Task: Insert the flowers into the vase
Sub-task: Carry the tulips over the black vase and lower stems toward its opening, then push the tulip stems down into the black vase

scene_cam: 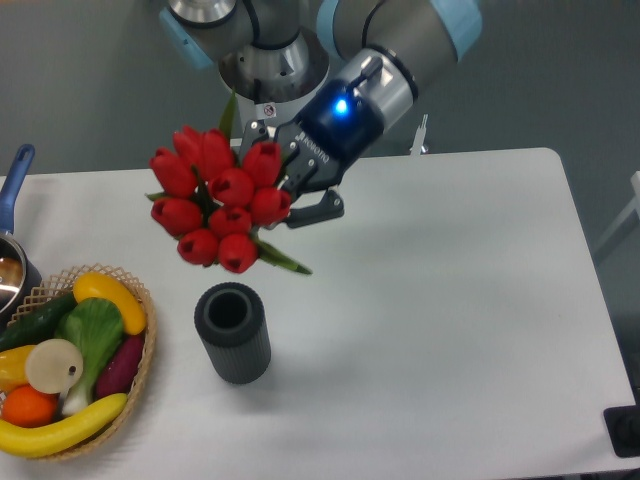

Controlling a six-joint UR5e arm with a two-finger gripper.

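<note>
The flowers [218,198], a bunch of red tulip buds with green leaves, hang in the air left of centre, held tilted with the buds toward the camera. My gripper [283,178] is shut on their stems, which the buds mostly hide. The vase [233,332], a dark grey ribbed cylinder with an open round mouth, stands upright on the white table [450,300] just below and slightly right of the bunch. A gap separates the lowest buds from the vase rim.
A wicker basket [140,375] of plastic fruit and vegetables sits at the table's front left. A pot with a blue handle [14,185] is at the left edge. The arm's base column [272,110] rises behind the table.
</note>
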